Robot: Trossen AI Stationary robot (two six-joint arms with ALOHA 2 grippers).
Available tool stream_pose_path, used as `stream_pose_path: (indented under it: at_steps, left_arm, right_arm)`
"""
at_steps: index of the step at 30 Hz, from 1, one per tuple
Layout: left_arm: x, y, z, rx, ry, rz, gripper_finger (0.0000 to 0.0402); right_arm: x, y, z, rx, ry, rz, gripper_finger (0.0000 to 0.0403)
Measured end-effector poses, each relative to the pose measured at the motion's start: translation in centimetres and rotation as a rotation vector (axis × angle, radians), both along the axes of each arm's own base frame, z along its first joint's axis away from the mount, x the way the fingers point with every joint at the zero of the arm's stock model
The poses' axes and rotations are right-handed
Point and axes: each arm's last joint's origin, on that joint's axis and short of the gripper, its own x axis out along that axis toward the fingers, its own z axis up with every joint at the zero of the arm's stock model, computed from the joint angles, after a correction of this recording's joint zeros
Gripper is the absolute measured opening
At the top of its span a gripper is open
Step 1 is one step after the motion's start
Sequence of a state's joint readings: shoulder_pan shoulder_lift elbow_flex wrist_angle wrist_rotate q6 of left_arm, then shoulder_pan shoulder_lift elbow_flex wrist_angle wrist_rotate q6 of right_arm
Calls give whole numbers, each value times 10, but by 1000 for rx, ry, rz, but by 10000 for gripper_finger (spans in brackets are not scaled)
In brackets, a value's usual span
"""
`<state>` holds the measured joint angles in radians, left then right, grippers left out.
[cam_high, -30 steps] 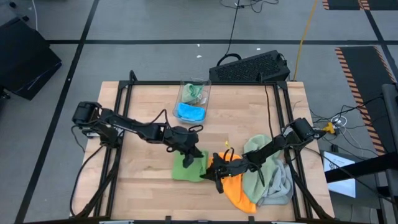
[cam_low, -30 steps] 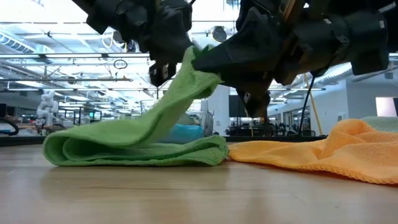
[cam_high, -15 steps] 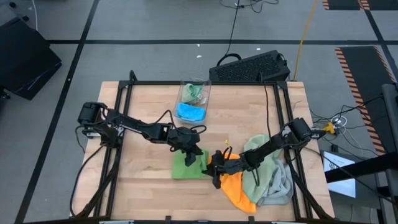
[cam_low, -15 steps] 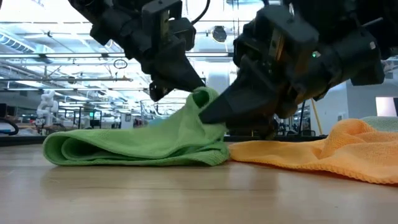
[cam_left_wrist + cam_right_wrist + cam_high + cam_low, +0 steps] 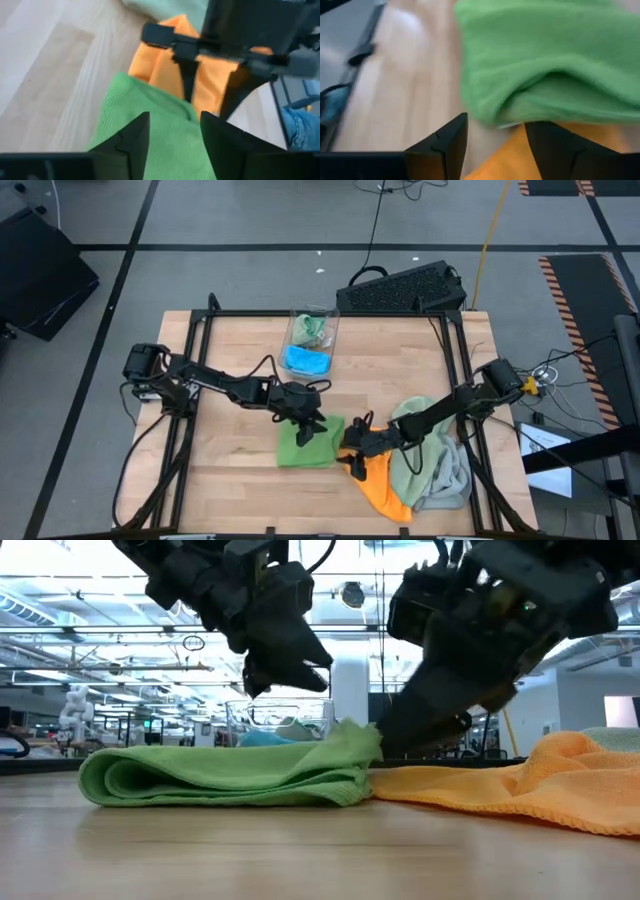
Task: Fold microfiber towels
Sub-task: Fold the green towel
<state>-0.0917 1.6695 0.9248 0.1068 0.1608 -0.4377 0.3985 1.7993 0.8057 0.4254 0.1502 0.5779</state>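
High view: four towels (image 5: 309, 444) on the table, one bin (image 5: 313, 340).

The bin (image 5: 312, 340) contents are too small; the grey towel (image 5: 452, 477) lies partly under others.

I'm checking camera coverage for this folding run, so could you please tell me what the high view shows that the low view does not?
Only the high view shows the grey towel at the table's right, and the black case beyond the table.

Only the low view shows the green towel's stacked folded layers edge-on.

Both show the green towel beside the orange towel, the clear bin behind, and the left end effector and right end effector open above the fold.
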Motion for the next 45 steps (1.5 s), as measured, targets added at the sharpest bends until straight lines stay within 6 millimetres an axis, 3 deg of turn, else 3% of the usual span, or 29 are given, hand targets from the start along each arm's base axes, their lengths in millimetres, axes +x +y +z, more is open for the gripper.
stream_pose_path:
  at_steps: [5, 8, 15, 22, 29, 34, 40, 43, 45]
  left_arm:
    - [-8, 0, 0, -24, 83, 2, 188]
    - [-20, -6, -2, -7, 198, 29, 188]
    - [-39, -46, -11, 133, 314, 74, 162]
    - [-66, -81, -19, 302, 372, 207, 122]
    - [-86, -82, -40, 320, 434, 258, 111]
    - [-81, -83, -29, 359, 381, 227, 102]
    - [-65, -86, -7, 423, 141, 170, 77]
    - [-51, -89, -13, 444, 45, 132, 63]
    - [-49, -87, -27, 477, 90, 120, 53]
  right_arm:
    - [-6, 1, -2, 22, 78, 68, 186]
    - [-13, 0, 9, 3, 110, 104, 186]
    - [-18, -8, 32, -224, -13, 49, 185]
    - [-10, -21, 17, -276, -148, 11, 185]
    - [-5, -32, 9, -337, -159, 0, 185]
    - [0, -38, 1, -372, -162, -11, 185]
    - [6, -45, -9, -373, -169, -11, 185]
    - [7, -46, -9, -386, -176, 0, 185]
    - [6, -45, -7, -385, -178, 54, 185]
